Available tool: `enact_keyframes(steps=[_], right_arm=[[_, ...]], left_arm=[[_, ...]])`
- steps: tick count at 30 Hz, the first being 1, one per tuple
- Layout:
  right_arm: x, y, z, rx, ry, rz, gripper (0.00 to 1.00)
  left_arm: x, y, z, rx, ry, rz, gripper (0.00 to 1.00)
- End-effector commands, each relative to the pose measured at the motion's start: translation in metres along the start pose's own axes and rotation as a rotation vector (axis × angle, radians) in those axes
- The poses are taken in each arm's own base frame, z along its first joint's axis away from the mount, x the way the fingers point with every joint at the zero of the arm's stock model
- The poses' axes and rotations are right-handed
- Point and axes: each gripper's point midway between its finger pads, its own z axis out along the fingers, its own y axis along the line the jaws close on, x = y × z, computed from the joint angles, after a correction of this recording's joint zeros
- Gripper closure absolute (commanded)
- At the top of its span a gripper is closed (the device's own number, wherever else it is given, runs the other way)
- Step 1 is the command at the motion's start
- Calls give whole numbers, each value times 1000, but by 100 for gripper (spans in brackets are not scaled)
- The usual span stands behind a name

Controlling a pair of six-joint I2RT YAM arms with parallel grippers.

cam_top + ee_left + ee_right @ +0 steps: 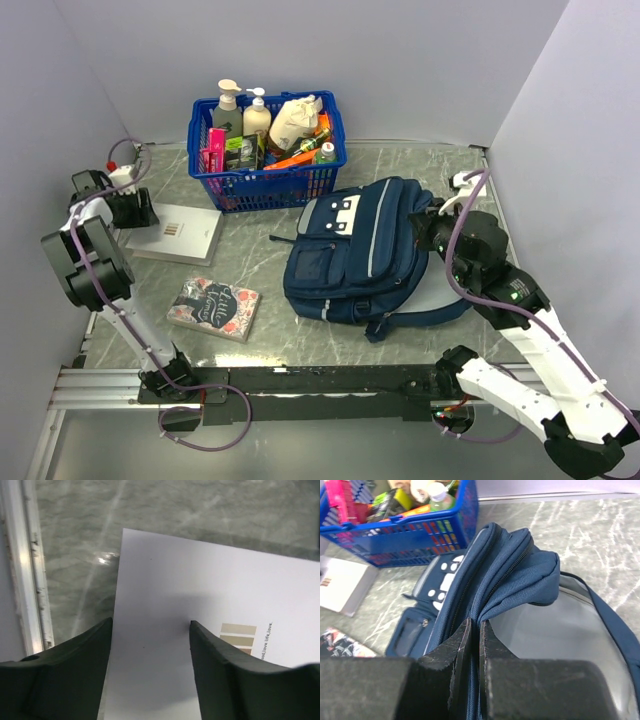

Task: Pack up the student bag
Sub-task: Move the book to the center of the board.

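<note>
The student bag [350, 250] is a navy backpack held up on its edge in the middle of the table, white patches near its top. My right gripper [432, 228] is shut on a fold of the bag's fabric [510, 587] at its right edge, by a zipper, and holds it pinched up. The bag fills the middle of the right wrist view. My left gripper [128, 212] is open, low over the left end of a white book [178, 233]. In the left wrist view the fingers [220, 670] straddle the book's white cover [200, 605]; I cannot tell whether they touch it.
A blue mesh basket [268, 185] of bottles and packets stands at the back, behind the bag. A floral-cover book [213, 307] lies at front left. The left wall and a white rail [32, 580] run close beside my left gripper. A shoulder strap [420, 320] trails off the bag's front right.
</note>
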Motion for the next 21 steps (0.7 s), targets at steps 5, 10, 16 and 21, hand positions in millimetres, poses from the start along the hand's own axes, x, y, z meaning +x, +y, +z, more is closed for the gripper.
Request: enact_keyframes(steps=[5,10,16,21], right_arm=[[-116,39,-40,-184,-283,96,100],[-147,53,-54,-249,-349,103,100],[-179,64,-69,-305,-420,124,100],[-196,70,-79,-341,-459,143,100]], left_arm=[[63,-70,2,120,159,159,44],[73,-105,2,167,184,194,52],[66,-159,-15,287,184,193,63],[86,-209,-20,401,226,187,63]])
